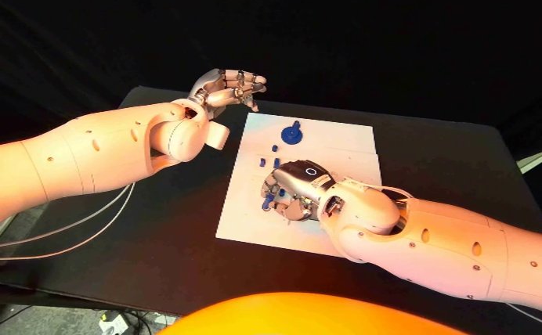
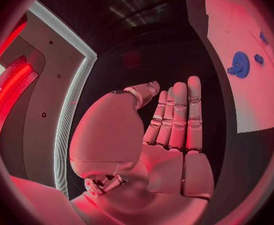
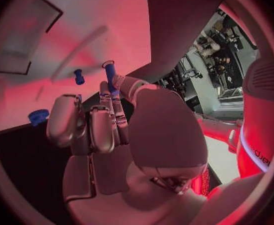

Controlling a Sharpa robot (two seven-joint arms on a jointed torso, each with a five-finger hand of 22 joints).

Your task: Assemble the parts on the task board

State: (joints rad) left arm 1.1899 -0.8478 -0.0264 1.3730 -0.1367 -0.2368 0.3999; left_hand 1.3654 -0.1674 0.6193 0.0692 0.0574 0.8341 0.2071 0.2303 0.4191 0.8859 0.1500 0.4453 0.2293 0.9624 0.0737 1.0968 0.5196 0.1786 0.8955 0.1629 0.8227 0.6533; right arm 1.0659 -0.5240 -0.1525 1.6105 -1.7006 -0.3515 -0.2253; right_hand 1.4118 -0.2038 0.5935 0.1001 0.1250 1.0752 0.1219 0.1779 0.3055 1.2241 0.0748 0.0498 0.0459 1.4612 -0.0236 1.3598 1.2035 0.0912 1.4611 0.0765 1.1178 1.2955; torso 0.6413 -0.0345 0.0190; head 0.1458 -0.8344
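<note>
The white task board [image 1: 339, 143] lies mid-table. A blue gear [image 1: 294, 133] stands near its far edge, with small blue pegs [image 1: 275, 148] just nearer. My right hand [image 1: 296, 190] is well above the board's middle. In the right wrist view its thumb and a finger pinch a long blue peg [image 3: 109, 74], with a short peg [image 3: 79, 76] and a blue gear-like part [image 3: 39, 116] close by on the board [image 3: 106, 20]. My left hand [image 1: 232, 88] hovers off the board's far left corner, fingers straight and empty [image 2: 174, 125]; the gear [image 2: 239, 65] lies to its right.
The black table [image 1: 463, 155] extends around the board on all sides. White cables [image 1: 79, 229] hang under my left arm at the table's left edge. Other blue bits [image 1: 268, 203] lie under and beside my right hand.
</note>
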